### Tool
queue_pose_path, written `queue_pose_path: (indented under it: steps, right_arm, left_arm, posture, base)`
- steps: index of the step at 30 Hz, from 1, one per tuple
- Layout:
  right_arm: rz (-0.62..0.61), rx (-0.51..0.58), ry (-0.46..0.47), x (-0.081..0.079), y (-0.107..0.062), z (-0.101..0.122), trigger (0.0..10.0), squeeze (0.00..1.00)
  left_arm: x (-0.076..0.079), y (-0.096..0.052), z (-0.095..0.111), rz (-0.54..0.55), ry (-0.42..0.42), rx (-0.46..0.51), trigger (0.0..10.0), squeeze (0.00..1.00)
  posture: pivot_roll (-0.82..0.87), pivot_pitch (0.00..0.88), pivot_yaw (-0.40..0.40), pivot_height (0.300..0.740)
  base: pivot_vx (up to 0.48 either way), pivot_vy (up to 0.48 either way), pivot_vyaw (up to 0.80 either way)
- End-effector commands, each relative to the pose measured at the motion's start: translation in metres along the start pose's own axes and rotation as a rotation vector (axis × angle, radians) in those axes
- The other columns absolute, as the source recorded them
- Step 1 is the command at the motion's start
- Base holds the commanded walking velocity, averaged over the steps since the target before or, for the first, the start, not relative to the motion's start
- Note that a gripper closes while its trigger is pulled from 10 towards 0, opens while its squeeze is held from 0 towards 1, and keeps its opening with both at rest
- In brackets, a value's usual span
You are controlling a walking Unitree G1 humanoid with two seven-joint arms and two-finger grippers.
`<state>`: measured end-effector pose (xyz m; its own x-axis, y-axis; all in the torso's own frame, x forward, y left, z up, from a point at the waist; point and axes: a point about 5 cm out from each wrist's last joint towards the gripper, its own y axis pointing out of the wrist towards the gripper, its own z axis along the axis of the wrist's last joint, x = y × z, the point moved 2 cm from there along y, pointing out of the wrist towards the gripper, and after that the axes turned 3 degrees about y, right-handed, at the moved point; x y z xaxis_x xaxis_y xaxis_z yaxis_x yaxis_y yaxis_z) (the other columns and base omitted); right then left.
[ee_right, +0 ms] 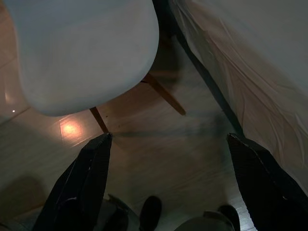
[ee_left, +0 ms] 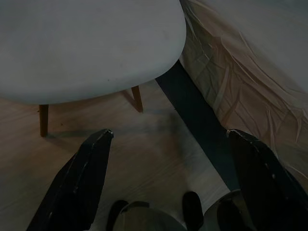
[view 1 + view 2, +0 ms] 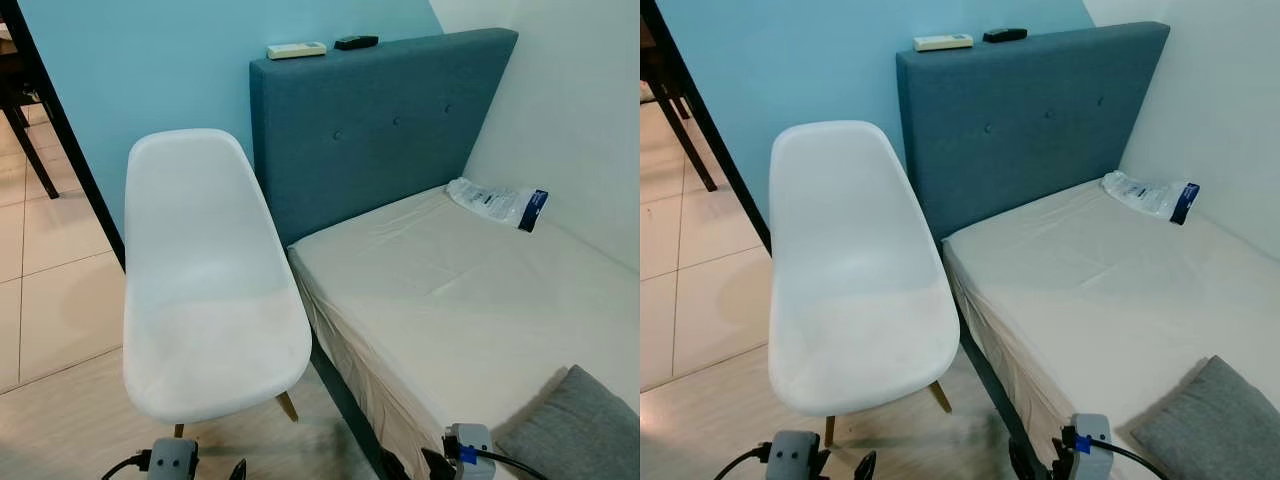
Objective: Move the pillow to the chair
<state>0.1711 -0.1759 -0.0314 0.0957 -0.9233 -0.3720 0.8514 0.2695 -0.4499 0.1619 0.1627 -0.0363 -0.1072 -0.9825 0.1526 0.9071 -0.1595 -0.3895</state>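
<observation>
Blue wall and a teal headboard (image 3: 380, 125) backed the bed (image 3: 470, 300) in my head view; the white chair (image 3: 205, 290) stood just beside it on the floor, seat bare. I saw the grey pillow (image 3: 1220, 425) lying at the bed's near corner, a plastic packet (image 3: 497, 204) near the headboard, two remotes (image 3: 296, 50) on top.

Left wrist view: left gripper (image 2: 168, 139) hung over the floor, fingers (image 2: 82, 183) spread wide, holding nothing.

Right wrist view: right gripper (image 1: 168, 139) likewise, fingers (image 1: 82, 187) apart, empty.
</observation>
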Motion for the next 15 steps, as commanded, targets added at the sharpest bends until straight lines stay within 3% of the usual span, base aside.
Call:
queue_pose_path:
  steps: [1, 15]
  right_arm:
    - [-0.010, -0.008, 0.001, 0.0041, -0.0023, -0.0031, 10.0, 0.00]
    - [-0.012, -0.009, 0.001, 0.0050, -0.0002, -0.0058, 10.0, 0.00]
  left_arm:
    - [-0.0004, -0.0029, -0.0044, 0.004, -0.012, -0.023, 10.0, 0.00]
    - [-0.0012, -0.0023, -0.0023, 0.002, -0.010, -0.024, 10.0, 0.00]
  posture:
    - [0.02, 0.070, -0.063, 0.740]
    - [0.02, 0.068, -0.063, 0.740]
  base:
    - [0.000, 0.000, 0.00]
    - [0.000, 0.000, 0.00]
